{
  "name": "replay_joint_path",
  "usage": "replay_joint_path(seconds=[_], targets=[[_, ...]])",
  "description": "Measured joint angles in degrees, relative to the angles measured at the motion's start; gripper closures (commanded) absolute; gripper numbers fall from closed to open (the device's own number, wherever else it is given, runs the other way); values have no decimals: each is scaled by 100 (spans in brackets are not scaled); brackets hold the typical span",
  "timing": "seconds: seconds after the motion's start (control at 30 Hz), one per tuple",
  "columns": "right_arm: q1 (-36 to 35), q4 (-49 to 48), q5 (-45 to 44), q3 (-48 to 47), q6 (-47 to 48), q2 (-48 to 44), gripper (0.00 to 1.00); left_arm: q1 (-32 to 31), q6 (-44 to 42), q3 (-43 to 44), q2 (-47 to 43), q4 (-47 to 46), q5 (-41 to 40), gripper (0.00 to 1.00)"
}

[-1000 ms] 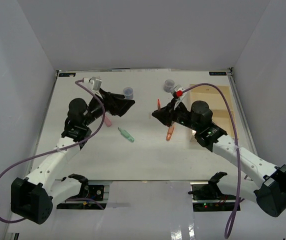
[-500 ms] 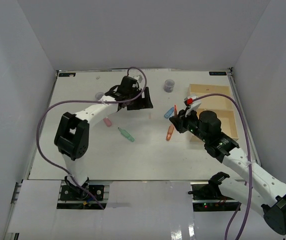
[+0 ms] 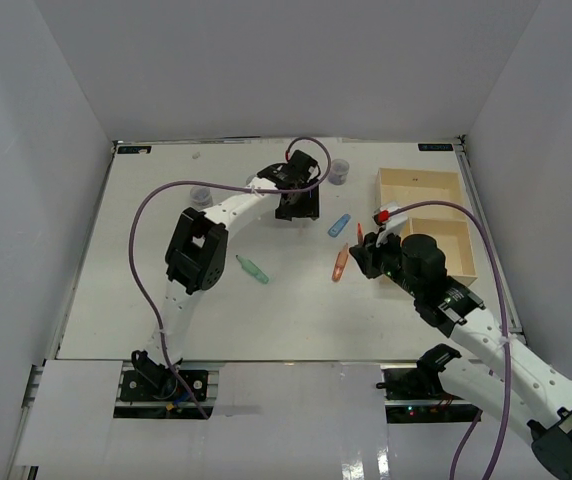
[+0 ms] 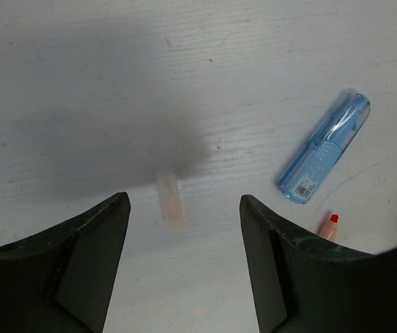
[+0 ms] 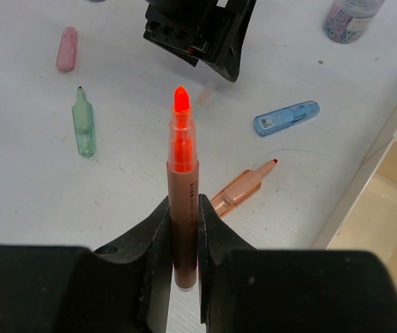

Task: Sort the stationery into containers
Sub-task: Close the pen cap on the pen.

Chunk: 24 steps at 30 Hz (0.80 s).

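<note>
**Orange marker (image 5: 182,187) pinched; pale stub (image 4: 170,201) between spread fingers**

Right gripper (image 5: 183,209) clamps the marker, tip pointing away, just left of the wooden tray (image 3: 421,180). Left gripper (image 4: 182,202) hangs farther left of the tray, jaws apart. The stub lies between the fingertips, clear of both.

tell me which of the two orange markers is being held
The orange marker with the bright uncapped tip, clamped in the right gripper. The other orange marker lies loose on the table, with nothing touching it.
</note>
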State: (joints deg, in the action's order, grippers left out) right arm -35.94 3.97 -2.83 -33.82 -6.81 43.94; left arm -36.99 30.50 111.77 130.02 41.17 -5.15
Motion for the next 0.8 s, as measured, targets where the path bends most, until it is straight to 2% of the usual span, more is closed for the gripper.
replay_joint_path(seconds=[0.17, 0.37, 0.8], targets=[[26, 59, 0, 127, 22, -127, 92, -37, 37, 588, 437, 348, -282, 28], [31, 92, 24, 310, 24, -321, 92, -52, 70, 614, 516, 623, -483, 37], [31, 157, 44, 378, 94, -422, 92, -203, 87, 675, 737, 697, -632, 46]])
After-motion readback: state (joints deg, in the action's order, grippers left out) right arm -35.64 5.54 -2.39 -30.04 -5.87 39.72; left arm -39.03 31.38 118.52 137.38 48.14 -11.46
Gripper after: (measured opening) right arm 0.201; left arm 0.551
